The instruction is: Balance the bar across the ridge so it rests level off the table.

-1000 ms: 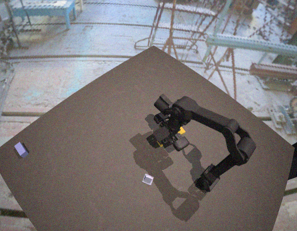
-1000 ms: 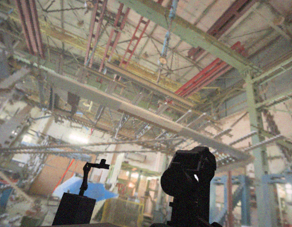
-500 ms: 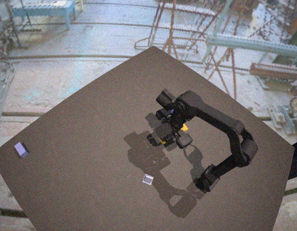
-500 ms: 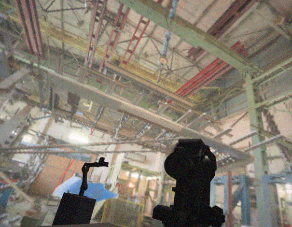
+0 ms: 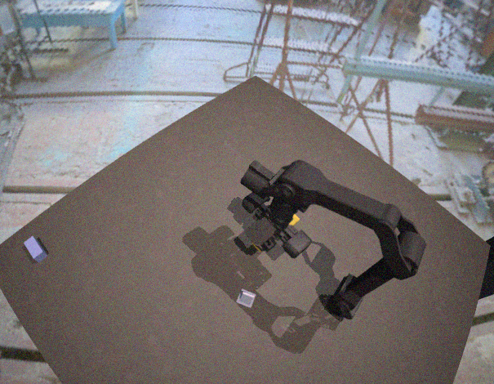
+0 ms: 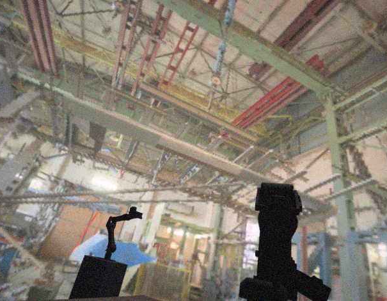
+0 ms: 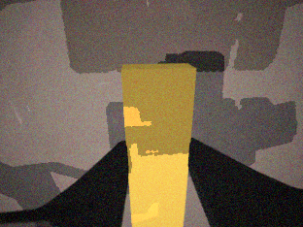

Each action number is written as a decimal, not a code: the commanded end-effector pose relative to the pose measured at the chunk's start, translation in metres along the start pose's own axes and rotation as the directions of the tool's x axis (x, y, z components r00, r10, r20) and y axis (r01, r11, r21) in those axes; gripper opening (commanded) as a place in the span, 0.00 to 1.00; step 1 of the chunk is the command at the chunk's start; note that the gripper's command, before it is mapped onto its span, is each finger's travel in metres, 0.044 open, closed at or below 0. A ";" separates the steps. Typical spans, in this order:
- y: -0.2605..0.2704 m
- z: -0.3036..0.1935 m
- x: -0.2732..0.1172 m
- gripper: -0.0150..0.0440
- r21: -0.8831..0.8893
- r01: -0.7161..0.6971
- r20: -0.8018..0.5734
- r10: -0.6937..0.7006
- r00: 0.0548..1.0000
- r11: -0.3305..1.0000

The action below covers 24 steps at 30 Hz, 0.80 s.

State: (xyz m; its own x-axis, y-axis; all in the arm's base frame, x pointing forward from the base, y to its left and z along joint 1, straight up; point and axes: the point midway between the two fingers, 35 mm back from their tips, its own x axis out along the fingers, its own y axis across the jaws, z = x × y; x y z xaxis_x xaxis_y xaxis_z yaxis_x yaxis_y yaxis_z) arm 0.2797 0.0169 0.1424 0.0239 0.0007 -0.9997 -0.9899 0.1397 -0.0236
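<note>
While the hand (image 7: 157,213) is clamped on the yellow bar (image 7: 158,145), the entry reads as follows.

Item one, hand: closed on the bar, dark fingers pressing its two long sides in the wrist view. In the top view it sits under the wrist housing, with only small yellow slivers of the bar (image 5: 294,219) showing past it.

Item two, bar: yellow, rectangular, held in the air above the desk (image 5: 135,206), reaching away from the wrist camera. Its shadow falls on the desk surface below, so it touches nothing there.

Item three, small pale grey block (image 5: 245,298): on the desk, near the hand but apart from it, toward the arm's base. Probably the ridge; too small to be sure.

Item four, lilac block (image 5: 35,248): well apart, at the desk's far left edge. No evident part in the step.

Item five, exterior view: the arm shows only as a dark silhouette; nothing useful about the grip.

Handling note, as judgement: carry step under way. Bring the bar's midpoint over the ridge, long axis crossing it, keep it level on the way down, lower slowly until the ridge takes the weight, then part the fingers evenly.
</note>
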 end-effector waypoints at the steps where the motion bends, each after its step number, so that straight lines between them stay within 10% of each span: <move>1: 0.002 0.017 -0.002 0.25 -0.042 0.004 0.003 -0.004 1.000 0.999; 24: 0.035 0.100 -0.003 0.25 -0.280 0.004 0.012 -0.001 1.000 0.960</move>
State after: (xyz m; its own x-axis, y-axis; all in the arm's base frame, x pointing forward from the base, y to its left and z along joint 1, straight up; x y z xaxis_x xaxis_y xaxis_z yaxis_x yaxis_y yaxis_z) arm 0.2634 0.1079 0.1441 0.0247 0.0094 -0.9997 -0.9934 -0.1119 -0.0256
